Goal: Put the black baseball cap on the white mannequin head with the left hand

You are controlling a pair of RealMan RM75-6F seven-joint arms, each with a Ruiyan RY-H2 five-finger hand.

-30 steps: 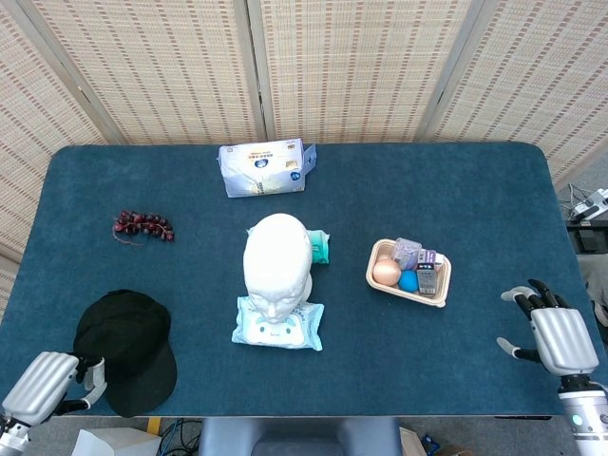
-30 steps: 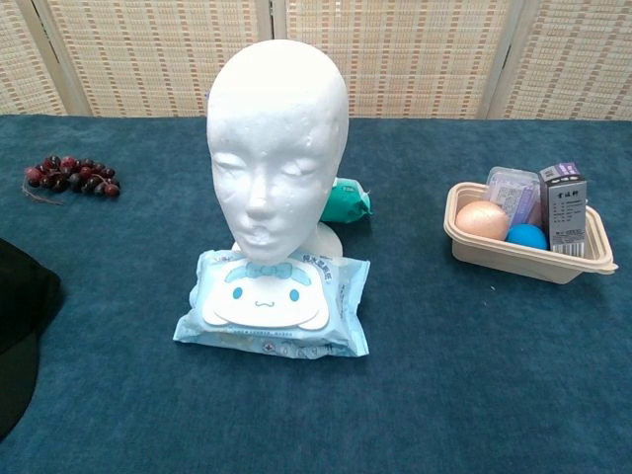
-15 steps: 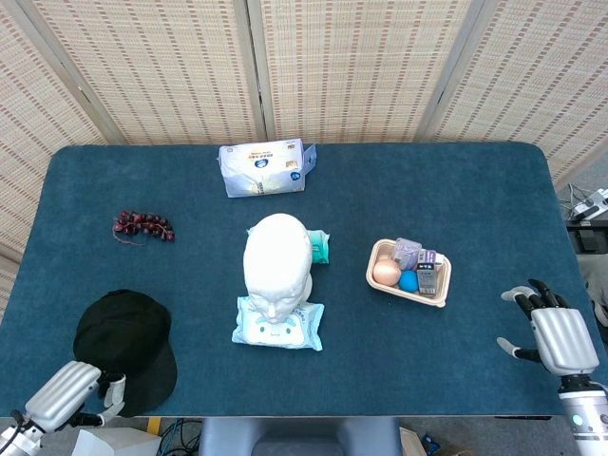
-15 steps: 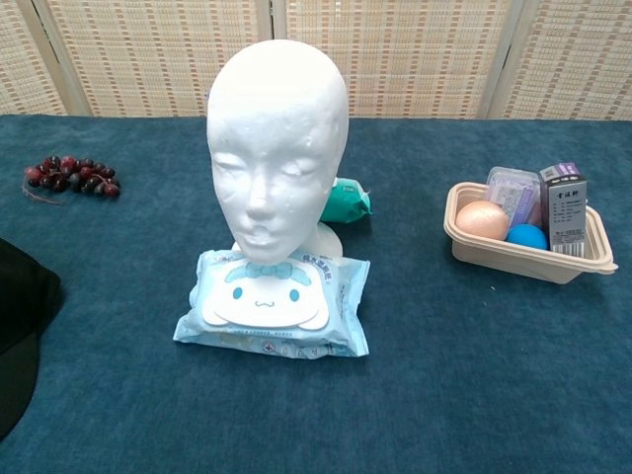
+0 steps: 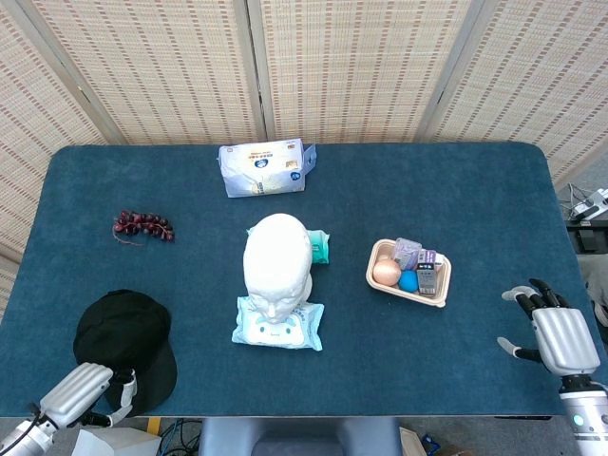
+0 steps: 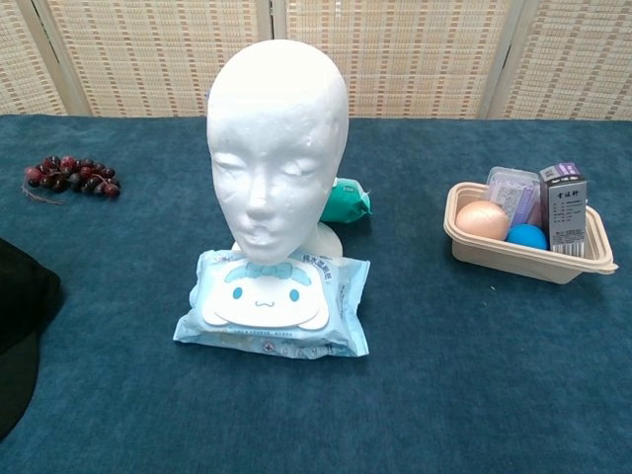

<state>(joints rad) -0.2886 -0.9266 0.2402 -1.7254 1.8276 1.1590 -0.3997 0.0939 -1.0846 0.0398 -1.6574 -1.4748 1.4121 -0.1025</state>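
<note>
The black baseball cap (image 5: 125, 342) lies at the table's front left, brim toward the front edge; its edge shows at the left border of the chest view as the cap (image 6: 18, 326). The white mannequin head (image 5: 276, 264) stands upright mid-table, facing the front, and fills the middle of the chest view as the mannequin head (image 6: 277, 133). My left hand (image 5: 90, 391) sits low at the front edge, right by the cap's brim, fingers pointing at it and holding nothing. My right hand (image 5: 554, 332) hovers at the front right, fingers spread and empty.
A pale blue wipes pack (image 5: 277, 325) lies in front of the mannequin's base, a teal packet (image 5: 319, 247) behind it. A beige tray (image 5: 439, 284) of small items sits to the right. Dark grapes (image 5: 142, 226) lie at the left, a tissue pack (image 5: 265, 167) at the back.
My left hand has slid rightward and lower along the front edge, from beside the cap's left side to its brim. The cap and the right hand have not moved.
</note>
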